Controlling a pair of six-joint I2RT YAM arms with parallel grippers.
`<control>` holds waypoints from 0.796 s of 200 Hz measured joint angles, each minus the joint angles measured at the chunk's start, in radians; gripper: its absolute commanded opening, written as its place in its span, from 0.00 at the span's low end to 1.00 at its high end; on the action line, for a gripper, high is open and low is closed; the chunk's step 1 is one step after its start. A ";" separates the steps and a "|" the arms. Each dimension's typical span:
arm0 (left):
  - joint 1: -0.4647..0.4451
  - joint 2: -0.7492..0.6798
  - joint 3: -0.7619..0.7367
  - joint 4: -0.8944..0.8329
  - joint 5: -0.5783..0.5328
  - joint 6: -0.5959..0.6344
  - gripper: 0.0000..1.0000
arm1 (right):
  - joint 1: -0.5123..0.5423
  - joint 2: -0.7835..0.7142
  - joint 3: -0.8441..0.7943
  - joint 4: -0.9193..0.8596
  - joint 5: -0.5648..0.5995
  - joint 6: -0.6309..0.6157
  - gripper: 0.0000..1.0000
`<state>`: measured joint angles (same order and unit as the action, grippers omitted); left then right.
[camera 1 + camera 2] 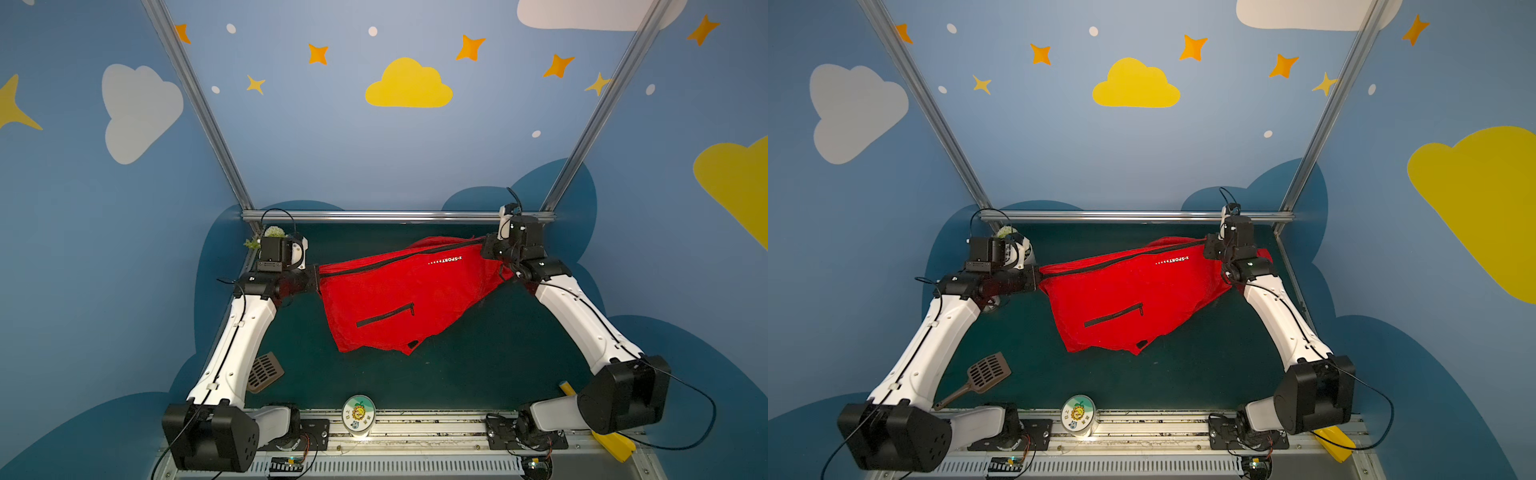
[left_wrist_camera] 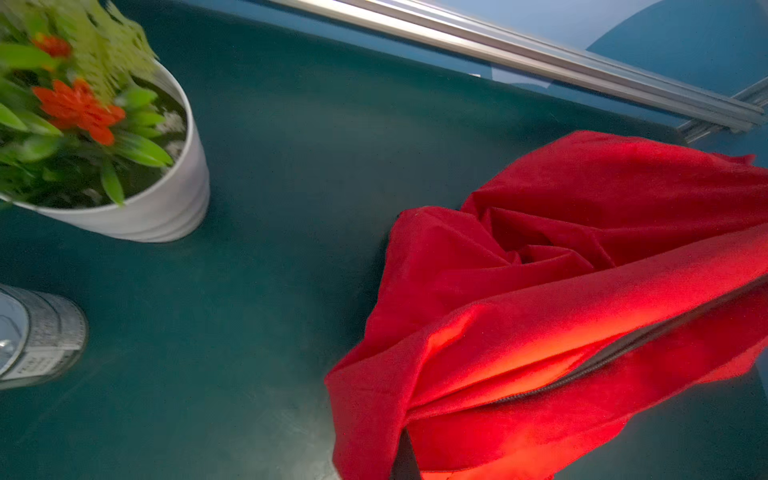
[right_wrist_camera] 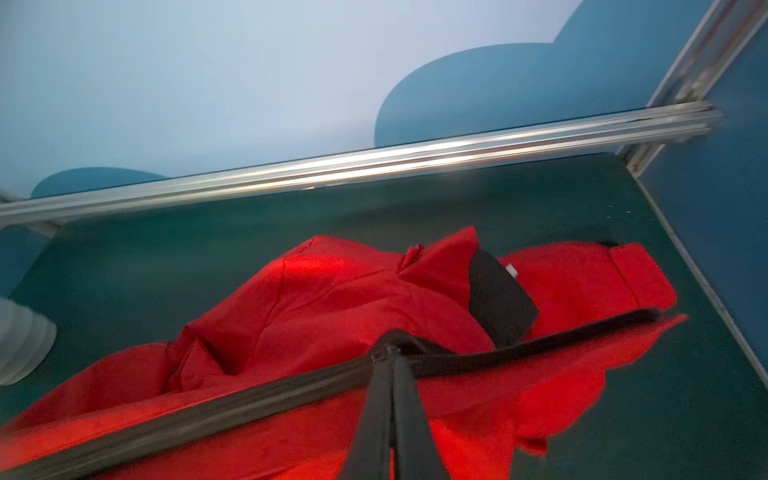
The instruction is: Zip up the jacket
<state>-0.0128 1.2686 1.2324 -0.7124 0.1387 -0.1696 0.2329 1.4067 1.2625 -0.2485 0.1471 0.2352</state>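
Right wrist view: the zipper (image 3: 249,399) is pinched by the closed right gripper (image 3: 389,360); top views: opposite, the red jacket (image 1: 395,299) is clamped by the closed left gripper (image 1: 317,278).

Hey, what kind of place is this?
Likely a robot test booth: two arms on a base rail, an aluminium frame around a green table, walls painted with clouds and stars.

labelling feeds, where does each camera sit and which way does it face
top views: high at the front, looking down and back; both arms, left tool, right tool, jacket.
left wrist: on that arm, facing jacket and plant pot; own tool unclear.
right wrist: on that arm, facing the zipper; its shut fingers show.
wrist views share jacket, back rail.
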 measured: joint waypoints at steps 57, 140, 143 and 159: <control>0.003 0.035 0.018 0.024 0.014 0.053 0.04 | -0.008 -0.201 -0.248 0.013 0.213 0.068 0.00; -0.059 -0.139 -0.312 0.031 0.053 -0.066 0.04 | -0.019 -0.541 -0.583 -0.224 0.369 0.328 0.00; -0.060 -0.143 -0.320 0.030 0.054 -0.068 0.04 | -0.019 -0.550 -0.592 -0.233 0.372 0.331 0.00; -0.069 -0.170 -0.367 0.030 0.058 -0.085 0.04 | -0.027 -0.618 -0.635 -0.285 0.381 0.377 0.00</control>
<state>-0.0822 1.0988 0.8650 -0.6827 0.1967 -0.2546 0.2062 0.7883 0.6273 -0.5339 0.5278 0.6117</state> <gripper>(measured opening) 0.049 0.047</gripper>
